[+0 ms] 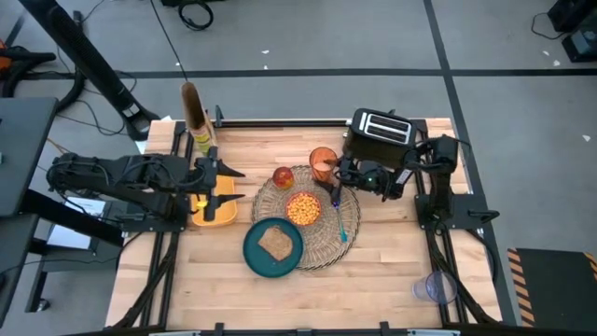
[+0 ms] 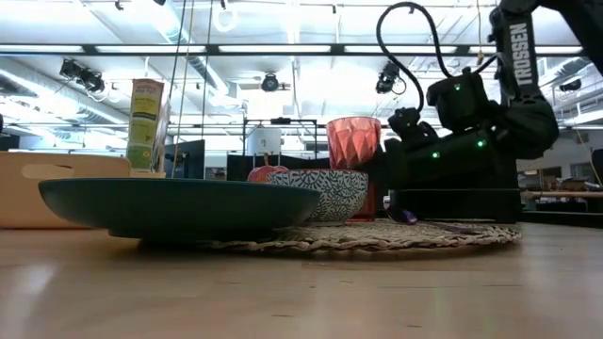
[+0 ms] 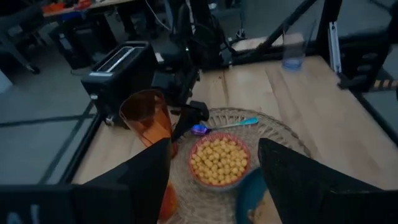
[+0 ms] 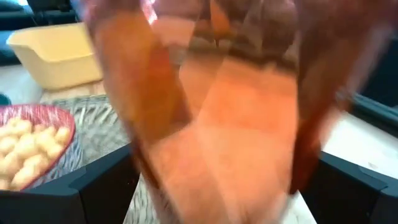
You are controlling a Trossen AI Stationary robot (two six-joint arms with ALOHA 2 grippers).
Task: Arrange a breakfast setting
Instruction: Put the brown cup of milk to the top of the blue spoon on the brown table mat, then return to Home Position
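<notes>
right wrist view puts our right gripper [image 4: 214,186] at the translucent orange cup [image 4: 224,106], fingers spread wide to either side of it and not pressing it, so we judge the cup just set down or about to be taken; we cannot tell which. from above, that cup [image 1: 323,163] stands at the far edge of the round woven placemat [image 1: 322,245], near the black toaster [image 1: 381,131]. outward from there lie the pink bowl of cereal [image 1: 303,208], the red apple [image 1: 283,176], the blue spoon [image 1: 341,224] along the mat's right side, and the teal plate [image 1: 259,257] carrying the toast slice [image 1: 276,243] at the near left edge. our left gripper [image 1: 233,183] hovers over the yellow bin [image 1: 213,212], fingers apart and empty. we reckon the setting nearly complete: every piece sits on or at the mat, leaving only the arms to pull clear.
</notes>
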